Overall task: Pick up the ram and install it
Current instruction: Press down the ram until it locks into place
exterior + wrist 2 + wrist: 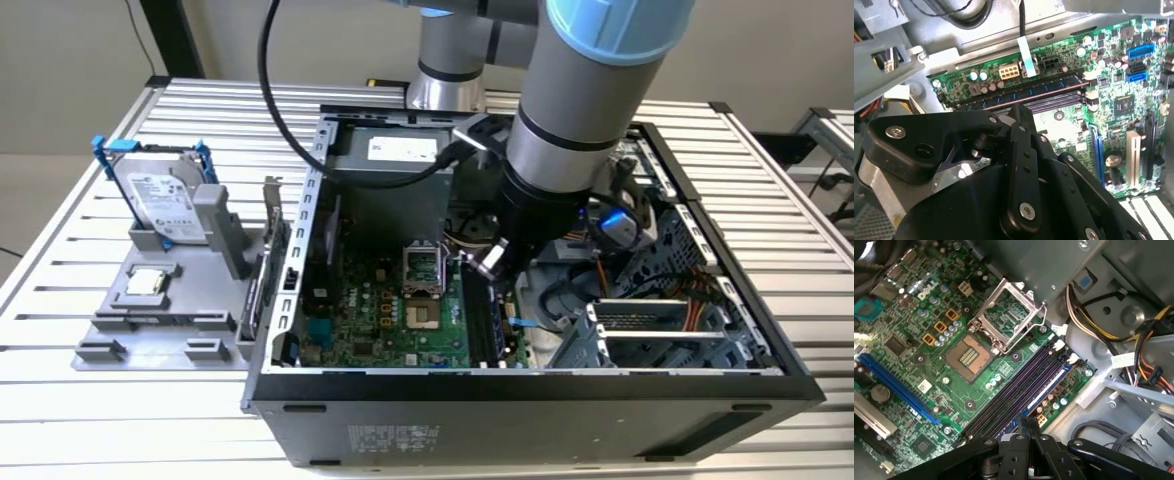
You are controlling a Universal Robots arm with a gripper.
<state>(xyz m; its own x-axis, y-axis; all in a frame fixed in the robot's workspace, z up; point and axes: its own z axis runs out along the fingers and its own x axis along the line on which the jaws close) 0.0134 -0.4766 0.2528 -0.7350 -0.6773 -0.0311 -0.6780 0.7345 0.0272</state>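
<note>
Ram (1019,93), 1 stick, sits along the motherboard's (387,310) outermost memory slot in the second wrist view, next to the bare slots (1019,385). 1 gripper (491,262) hangs at the centre of the exterior view, inside the 1 open case (534,400). Its fingers are closed together in both wrist views (1021,111) (1027,422), nothing visible between them, with the tip just above the slots, close beside the ram. On the exterior view's left, outside the case, lie 1 drive (167,200) and 1 chip (144,283).
</note>
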